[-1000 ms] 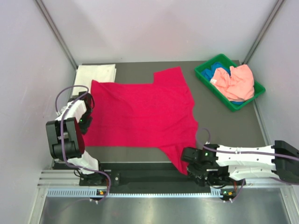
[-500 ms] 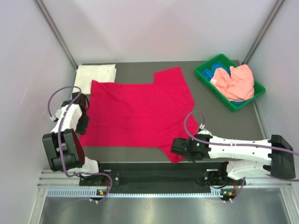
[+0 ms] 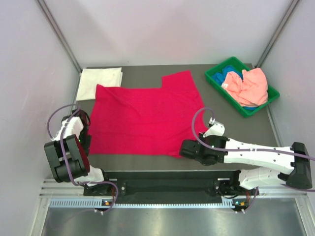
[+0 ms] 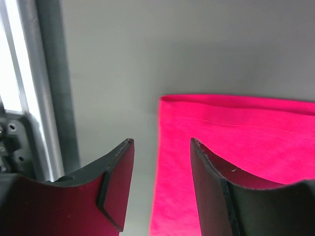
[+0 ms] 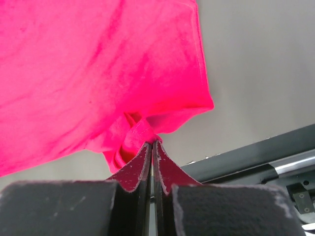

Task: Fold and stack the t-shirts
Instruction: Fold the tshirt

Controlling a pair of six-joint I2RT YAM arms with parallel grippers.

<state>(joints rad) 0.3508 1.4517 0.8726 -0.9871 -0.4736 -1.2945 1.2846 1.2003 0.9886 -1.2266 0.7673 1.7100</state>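
The crimson-red t-shirt (image 3: 147, 115) lies spread flat on the dark table, one sleeve pointing toward the back. My right gripper (image 3: 183, 150) is shut on a bunched bit of its near right sleeve (image 5: 133, 135), held well above the table at the shirt's near right corner. My left gripper (image 4: 161, 142) is open over the shirt's near left corner (image 4: 236, 142), with the cloth edge running between the fingers; in the top view it (image 3: 84, 133) sits at the shirt's left edge. A white t-shirt (image 3: 101, 77), folded square, lies at the back left. Salmon-pink (image 3: 250, 86) and blue (image 3: 229, 74) t-shirts sit in the bin.
A green plastic bin (image 3: 216, 80) stands at the back right corner. The table's near edge and metal rail (image 3: 147, 187) run just to the near side of both grippers. Angled wall posts rise at the back left and back right corners.
The right gripper has carried the near sleeve toward the back and up from over the table's front edge to over the table. The left gripper has slid toward the near edge along the shirt's left side.
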